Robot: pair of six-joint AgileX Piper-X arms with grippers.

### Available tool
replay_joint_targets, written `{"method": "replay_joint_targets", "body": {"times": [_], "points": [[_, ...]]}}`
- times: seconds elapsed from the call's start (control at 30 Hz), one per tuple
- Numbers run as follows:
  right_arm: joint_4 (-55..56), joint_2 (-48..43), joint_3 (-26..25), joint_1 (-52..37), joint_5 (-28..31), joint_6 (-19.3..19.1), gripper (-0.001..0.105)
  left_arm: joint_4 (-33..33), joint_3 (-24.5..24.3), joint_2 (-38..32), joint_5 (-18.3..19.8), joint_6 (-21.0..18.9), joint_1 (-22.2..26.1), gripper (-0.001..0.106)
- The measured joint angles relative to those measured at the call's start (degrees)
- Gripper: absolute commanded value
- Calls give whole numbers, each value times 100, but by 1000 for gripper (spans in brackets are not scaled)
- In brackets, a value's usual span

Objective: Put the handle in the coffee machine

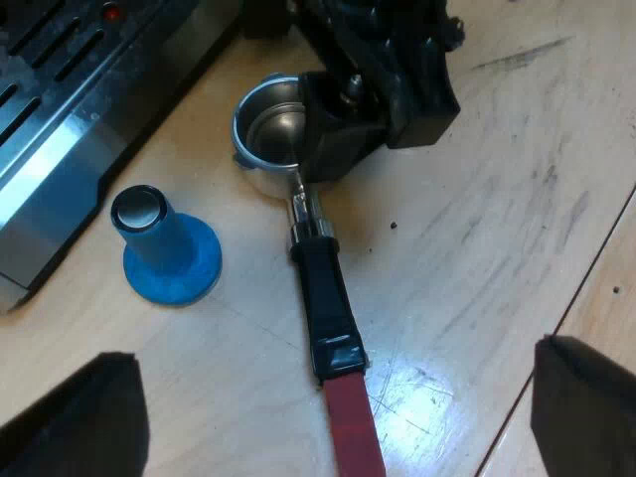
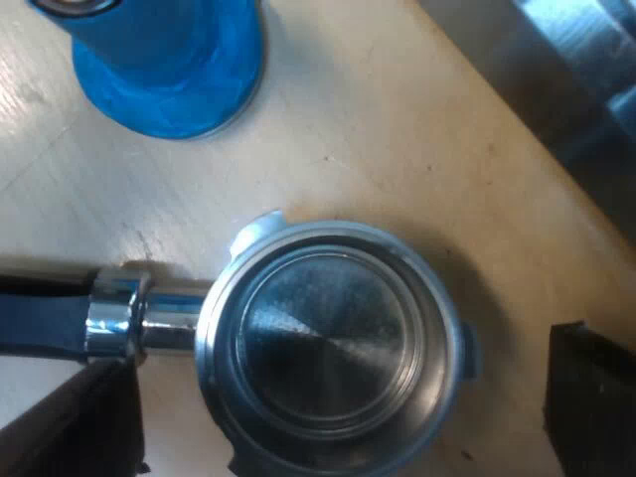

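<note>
Location: holder (image 1: 323, 288) flat on wooden table (image 1: 497, 199), outside machine (image 1: 60, 119); basket rim close to machine's edge, small gap between, red handle end pointing away. Blue tamper (image 1: 169, 248) upright just beside basket, not touching. Over basket: right gripper (image 2: 338, 350), fingers spread wide either side of rim, gripping nothing. Above handle: left gripper (image 1: 328, 350), fingers wide apart, empty. Open wood on handle's side away from tamper.

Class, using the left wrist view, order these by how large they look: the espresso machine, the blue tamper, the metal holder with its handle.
1. The espresso machine, though just part of it is seen.
2. The metal holder with its handle, long and thin.
3. The blue tamper, clearly smallest.
</note>
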Motion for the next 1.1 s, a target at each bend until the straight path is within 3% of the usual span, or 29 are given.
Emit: {"method": "replay_joint_targets", "body": {"times": [0.97,1.07,1.1], "points": [[-270,494,0,0,-141,-36,82,48,0,0,0,0,0,80],[-270,494,0,0,-141,-36,74,136,0,0,0,0,0,80],[-270,494,0,0,-141,-36,62,164,0,0,0,0,0,80]]}}
